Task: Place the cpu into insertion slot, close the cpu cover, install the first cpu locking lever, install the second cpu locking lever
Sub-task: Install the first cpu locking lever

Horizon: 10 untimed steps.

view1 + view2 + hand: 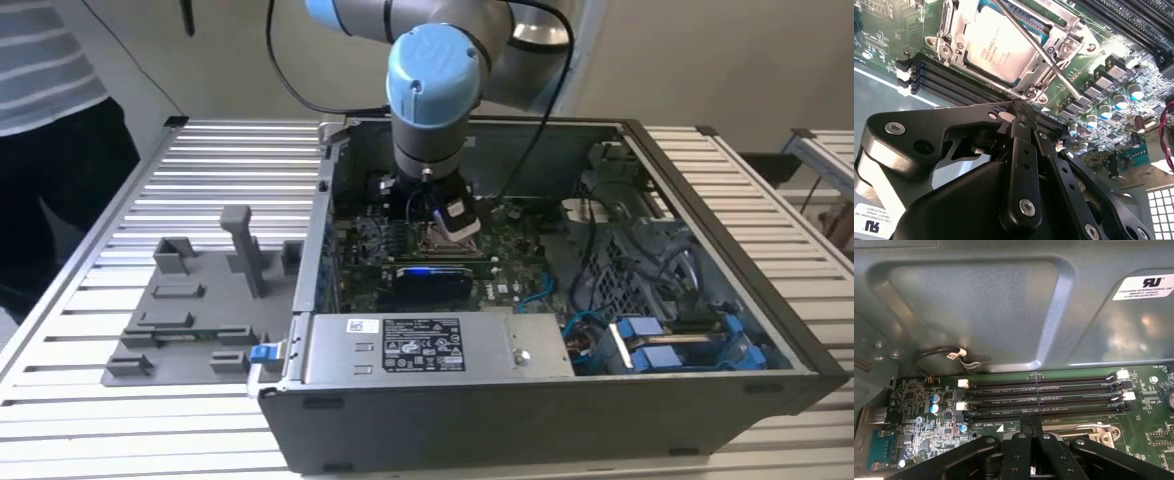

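Reaching steeply down into the open computer case (534, 420) from twelve o'clock in the exterior view, holding the gripper (454, 222) with fingers pressed together on nothing, just beside the insertion slot (435, 240). Showing in the second wrist view the cpu (999, 50) seated there, framed by the cpu cover (1056, 35), a locking lever (1039, 51) slanting across. Showing in the first wrist view memory slots (1044, 395) and a white printed label (1146, 287).
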Each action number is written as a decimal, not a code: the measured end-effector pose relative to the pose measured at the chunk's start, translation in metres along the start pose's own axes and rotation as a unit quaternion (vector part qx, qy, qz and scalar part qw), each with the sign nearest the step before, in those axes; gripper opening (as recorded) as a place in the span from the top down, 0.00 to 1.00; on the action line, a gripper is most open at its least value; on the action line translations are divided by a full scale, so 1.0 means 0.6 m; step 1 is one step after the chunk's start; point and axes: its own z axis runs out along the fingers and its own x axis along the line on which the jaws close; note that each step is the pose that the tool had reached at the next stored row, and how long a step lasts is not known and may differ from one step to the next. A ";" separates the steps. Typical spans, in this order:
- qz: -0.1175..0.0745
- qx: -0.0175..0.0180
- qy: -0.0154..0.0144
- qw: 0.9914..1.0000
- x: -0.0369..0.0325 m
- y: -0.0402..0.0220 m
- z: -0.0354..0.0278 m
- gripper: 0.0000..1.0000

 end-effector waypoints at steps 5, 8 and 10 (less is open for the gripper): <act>0.000 0.000 0.000 1.000 0.000 0.000 0.002 0.89; 0.000 0.000 0.000 1.000 0.000 0.001 0.004 0.89; 0.000 0.000 0.000 1.000 0.000 0.002 0.005 0.89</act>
